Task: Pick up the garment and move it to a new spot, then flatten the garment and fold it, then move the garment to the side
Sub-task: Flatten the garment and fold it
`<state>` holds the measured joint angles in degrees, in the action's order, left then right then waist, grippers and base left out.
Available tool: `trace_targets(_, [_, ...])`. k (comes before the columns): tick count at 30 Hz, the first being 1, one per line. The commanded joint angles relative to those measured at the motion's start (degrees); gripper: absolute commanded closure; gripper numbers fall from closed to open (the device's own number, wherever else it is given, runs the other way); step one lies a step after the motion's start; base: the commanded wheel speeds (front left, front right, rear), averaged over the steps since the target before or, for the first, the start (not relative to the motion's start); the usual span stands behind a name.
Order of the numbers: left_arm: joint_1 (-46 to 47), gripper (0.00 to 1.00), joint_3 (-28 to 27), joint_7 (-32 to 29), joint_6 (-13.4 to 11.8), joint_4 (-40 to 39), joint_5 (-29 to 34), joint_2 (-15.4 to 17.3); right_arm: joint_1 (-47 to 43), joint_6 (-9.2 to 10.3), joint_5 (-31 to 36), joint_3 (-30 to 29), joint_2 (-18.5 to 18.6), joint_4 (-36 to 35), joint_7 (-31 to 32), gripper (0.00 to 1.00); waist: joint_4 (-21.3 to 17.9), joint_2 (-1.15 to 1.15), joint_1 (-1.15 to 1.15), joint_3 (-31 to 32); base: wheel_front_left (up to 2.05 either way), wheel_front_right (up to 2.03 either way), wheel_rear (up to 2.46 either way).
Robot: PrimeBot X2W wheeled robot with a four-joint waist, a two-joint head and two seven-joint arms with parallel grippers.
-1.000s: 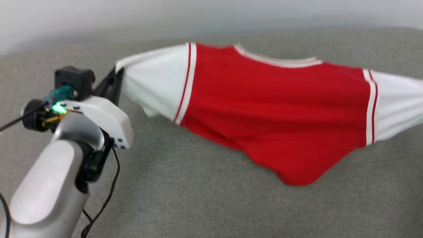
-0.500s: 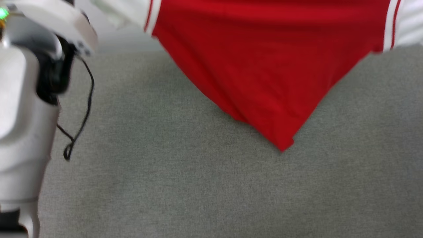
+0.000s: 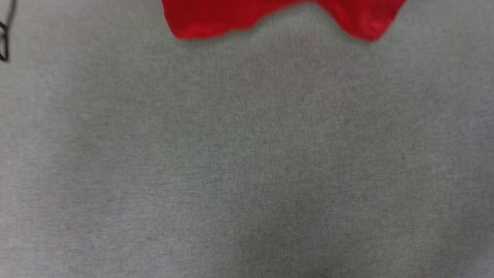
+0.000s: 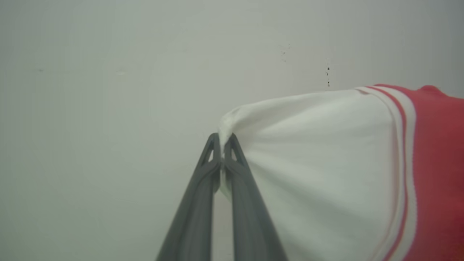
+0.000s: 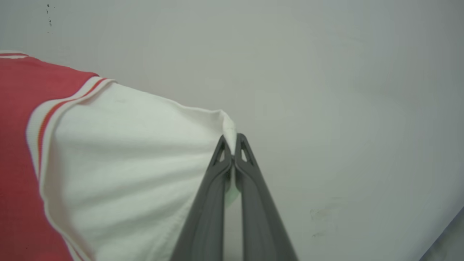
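The garment (image 3: 239, 17), a red jersey shirt with white sleeves, hangs lifted; its red bottom hem dips in at the top of the head view above the grey surface. In the left wrist view my left gripper (image 4: 222, 139) is shut on the tip of one white sleeve (image 4: 319, 174), which stretches away to the right toward the striped trim and red body. The right wrist view has my right gripper (image 5: 232, 141) shut on the tip of the other white sleeve (image 5: 134, 166), pulled taut to the left. The print side is hidden.
A grey fabric-covered surface (image 3: 247, 162) spreads below the hanging hem. A loop of black cable (image 3: 4, 42) shows at the head view's left edge. Both wrist views face a pale blank wall (image 4: 108, 90).
Both arms have lifted the stretched shirt upward, out of the head view's top. Its hem, which drooped to a point above the surface, now shows as a wavy red strip. The left arm has left the picture.
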<state>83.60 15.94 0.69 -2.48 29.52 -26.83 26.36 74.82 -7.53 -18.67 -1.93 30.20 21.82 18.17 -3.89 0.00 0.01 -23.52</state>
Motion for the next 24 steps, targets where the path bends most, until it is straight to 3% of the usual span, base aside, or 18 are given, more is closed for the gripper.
trace_targets(1, [1.6, 1.0, -0.5, 0.4, 0.1, 0.4, 0.3, 0.6, 1.9, 0.08, 0.2, 0.2, 0.3, 0.4, -0.9, 1.0, -1.1, 0.0, -0.01, -4.3, 0.0, 0.0, 0.0])
trace_targets(10, [11.5, 1.0, -0.9, 1.6, -0.4, -0.6, 1.9, 2.1, 13.3, 0.08, -1.3, 4.0, 0.1, 1.7, -6.0, 1.0, -3.4, 0.0, -0.01, -14.7, 0.0, 0.0, 0.0])
trace_targets(24, [8.1, 1.0, -1.8, 4.2, -1.1, -0.4, -0.5, 1.2, 15.1, 0.07, -5.7, 12.9, -1.8, 5.1, -10.8, 1.0, -3.5, 0.0, -0.01, -21.4, 0.0, 0.0, 0.0])
